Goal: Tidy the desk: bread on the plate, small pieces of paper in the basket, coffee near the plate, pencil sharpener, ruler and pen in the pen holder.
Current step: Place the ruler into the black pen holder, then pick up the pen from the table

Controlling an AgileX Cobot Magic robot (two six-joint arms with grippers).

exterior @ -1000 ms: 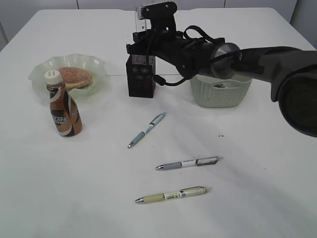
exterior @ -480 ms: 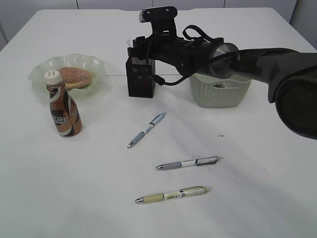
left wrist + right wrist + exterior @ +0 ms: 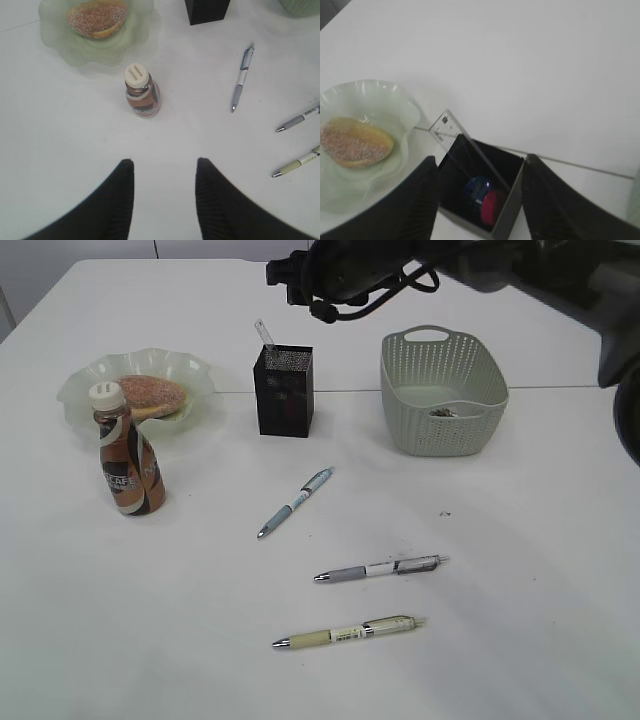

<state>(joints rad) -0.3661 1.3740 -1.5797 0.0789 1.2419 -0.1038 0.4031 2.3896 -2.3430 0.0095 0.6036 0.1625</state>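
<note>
High over the black mesh pen holder (image 3: pixel 283 390) my right gripper (image 3: pixel 290 275) hangs open and empty. In the right wrist view its fingers (image 3: pixel 417 200) flank the pen holder (image 3: pixel 512 210) from above. The clear ruler (image 3: pixel 263 335) leans inside, one end sticking out, and a blue and red item, apparently the pencil sharpener (image 3: pixel 487 200), lies at the bottom. The bread (image 3: pixel 150 395) is on the green plate (image 3: pixel 90 375), with the coffee (image 3: pixel 128 465) standing in front. Paper scraps (image 3: pixel 443 412) lie in the basket (image 3: pixel 443 440). Three pens (image 3: pixel 295 502) (image 3: pixel 380 568) (image 3: pixel 348 632) lie on the desk (image 3: pixel 520 570). My left gripper (image 3: pixel 164 162) is open, well short of the coffee (image 3: pixel 142 95).
The basket stands right of the pen holder, just in front of the desk's seam line. In the left wrist view the plate (image 3: pixel 65 45) with bread (image 3: pixel 97 17) is at top left, the pens (image 3: pixel 243 75) at right. A small dark speck (image 3: pixel 446 513) lies on the desk.
My right gripper lowered the ruler into the pen holder, opened and rose up and away. The ruler now leans in the holder on its own.
</note>
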